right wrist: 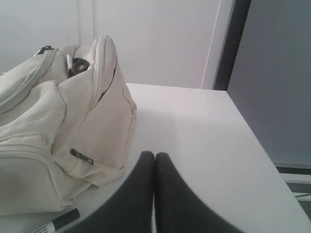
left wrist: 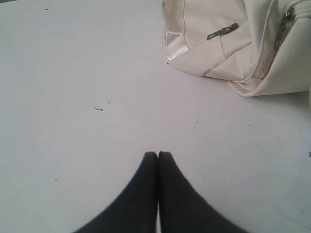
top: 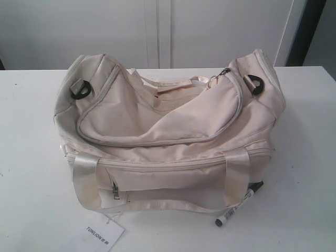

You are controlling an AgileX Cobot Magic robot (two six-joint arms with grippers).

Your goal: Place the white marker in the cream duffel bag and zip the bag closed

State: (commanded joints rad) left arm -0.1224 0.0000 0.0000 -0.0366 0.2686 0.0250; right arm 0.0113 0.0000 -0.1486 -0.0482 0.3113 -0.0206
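Observation:
The cream duffel bag (top: 168, 131) lies in the middle of the white table, its curved top zipper shut and its puller (top: 223, 72) at the right end. The white marker (top: 239, 205) lies on the table against the bag's front right corner, black cap toward the bag. No gripper shows in the exterior view. My left gripper (left wrist: 158, 154) is shut and empty over bare table, with the bag's end (left wrist: 233, 43) well ahead of it. My right gripper (right wrist: 155, 155) is shut and empty beside the bag's other end (right wrist: 73, 126); the marker's capped end (right wrist: 60, 222) shows at the picture's edge.
A white paper tag (top: 102, 233) lies by the bag's front left corner. The table's right edge (right wrist: 257, 141) runs close to my right gripper, with a dark panel (right wrist: 277, 73) beyond it. A white wall stands behind the table.

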